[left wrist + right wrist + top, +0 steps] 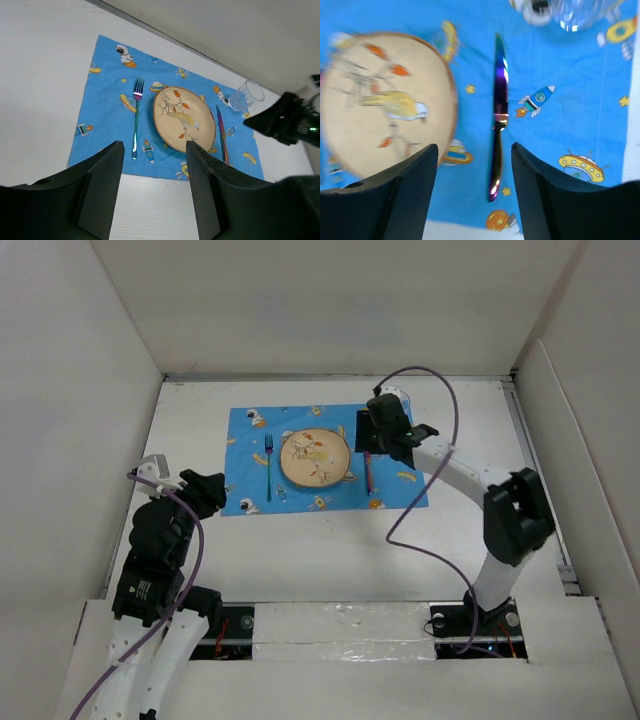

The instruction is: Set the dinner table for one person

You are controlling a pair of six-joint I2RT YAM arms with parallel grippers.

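Observation:
The white dinner table (330, 550) carries a blue cartoon-print placemat (395, 490). On the mat lie a tan plate with a bird print (314, 459), an iridescent fork (268, 467) to its left and an iridescent knife (367, 473) to its right. A clear glass (246, 95) stands at the mat's far right corner. My right gripper (475, 155) is open and empty, above the knife (498, 120). My left gripper (154, 150) is open and empty, over bare table near the mat's front left edge.
White walls (80, 390) enclose the table on three sides. The right arm (470, 475) reaches over the mat's right side with a purple cable looping above it. Bare white tabletop lies in front of the mat.

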